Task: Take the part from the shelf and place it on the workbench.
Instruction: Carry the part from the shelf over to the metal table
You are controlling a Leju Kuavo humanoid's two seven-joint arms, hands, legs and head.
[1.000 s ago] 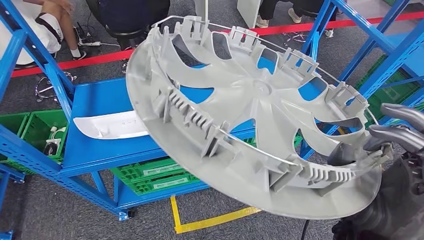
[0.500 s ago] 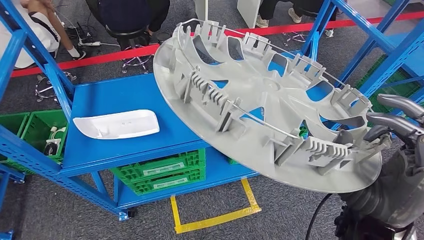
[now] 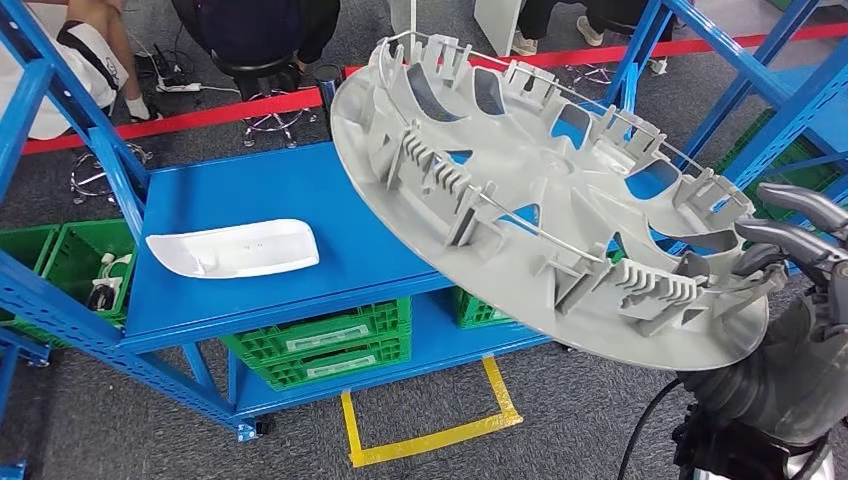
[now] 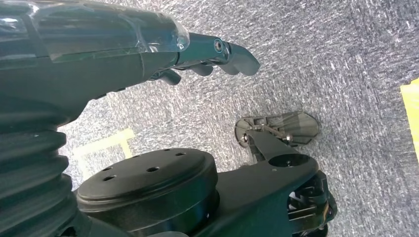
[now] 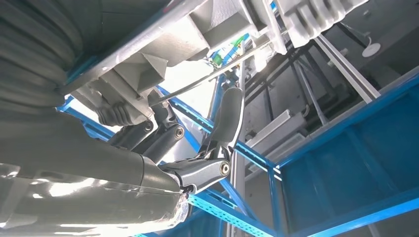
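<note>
1. The right hand [image 3: 790,250] holds the grey wheel cover [image 3: 540,200] by its rim, at the edge nearest the robot. Its dark fingers [image 3: 800,205] curl over the ribbed inner side, and the right wrist view shows the thumb [image 5: 225,123] set against a rim clip.
2. The wheel cover is in the air, clear of every surface and tilted, with its far edge raised and its hollow, ribbed back facing up. A one-sided hold on the rim likely explains the slant: the wide disc hangs out from the hand unsupported.
3. It hangs above the right end of the blue shelf [image 3: 250,190], touching nothing there. A white moulded part [image 3: 235,248] lies flat on that shelf, well to the left.
4. The left hand [image 4: 207,54] hangs low over grey carpet, its fingers loosely curled with nothing in them.
5. Green crates [image 3: 320,345] sit on the lower level, yellow tape [image 3: 430,435] marks the floor, and seated people are behind a red line.
6. Judging by this, the carry is under way; no counter is visible, so set-down remains.
</note>
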